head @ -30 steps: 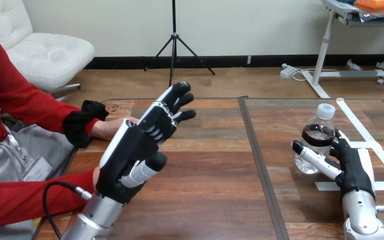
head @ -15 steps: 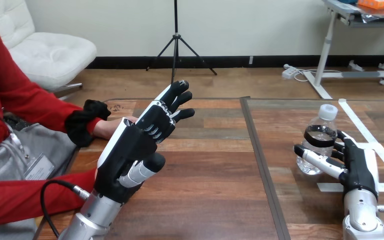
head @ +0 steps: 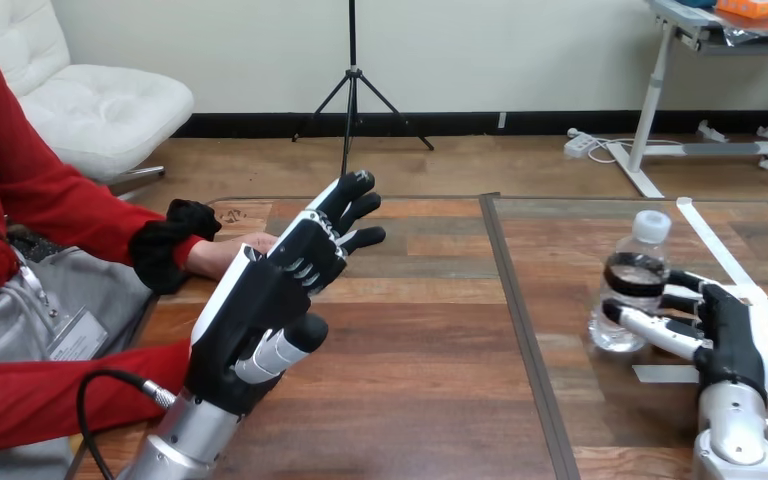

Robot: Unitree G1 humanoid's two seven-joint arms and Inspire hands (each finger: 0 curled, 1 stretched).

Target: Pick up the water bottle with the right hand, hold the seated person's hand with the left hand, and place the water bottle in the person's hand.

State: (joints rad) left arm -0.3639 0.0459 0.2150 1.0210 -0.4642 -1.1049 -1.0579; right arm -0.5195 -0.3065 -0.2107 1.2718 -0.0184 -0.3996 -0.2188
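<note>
Head view. Clear water bottle (head: 632, 300) upright at the right of the tabletop (head: 430, 340), white cap on. Right hand (head: 730, 330) just beside it, released: thumb stretched before the bottle's base, fingers reaching toward its far side, contact hard to make out. Left hand (head: 255, 300) raised at left, released, fingers straight. Hides part of the person's hand (head: 230, 252); touching or apart, cannot tell.

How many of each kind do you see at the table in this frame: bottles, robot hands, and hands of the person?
Water bottle: 1
Robot hands: 2, the left robot hand and the right robot hand
Person's hand: 1, at the view's left, behind the left robot hand
Total: 4
</note>
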